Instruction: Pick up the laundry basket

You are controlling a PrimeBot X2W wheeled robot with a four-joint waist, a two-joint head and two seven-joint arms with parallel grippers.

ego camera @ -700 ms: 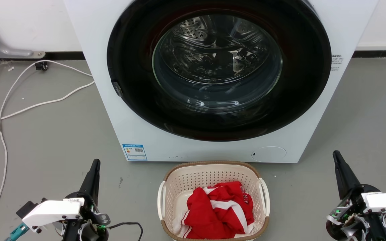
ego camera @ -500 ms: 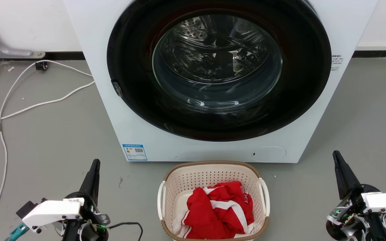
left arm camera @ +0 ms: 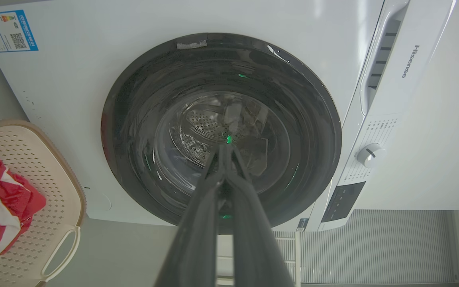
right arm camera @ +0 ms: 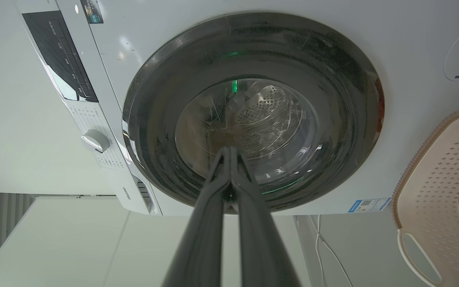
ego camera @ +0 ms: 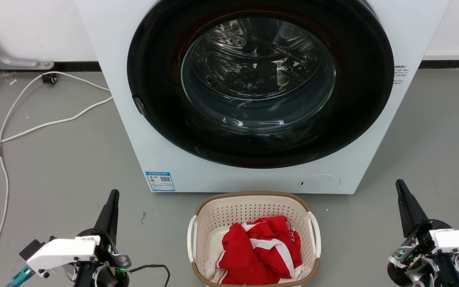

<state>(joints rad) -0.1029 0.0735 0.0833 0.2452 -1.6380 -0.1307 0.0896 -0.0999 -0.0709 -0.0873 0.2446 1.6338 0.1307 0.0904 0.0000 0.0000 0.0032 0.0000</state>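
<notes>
Head view: cream perforated basket (ego camera: 249,211), brown rim, white handles, red cloth (ego camera: 257,251) inside.
Left pincer (left arm camera: 225,148) and right pincer (right arm camera: 229,150) closed, empty.

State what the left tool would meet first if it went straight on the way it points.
Most likely the washer door; the left tool aims at its glass, though depth is unclear.

Barely anything: the right gripper (ego camera: 400,184) seems to have dipped a hair at its wrist.
</notes>
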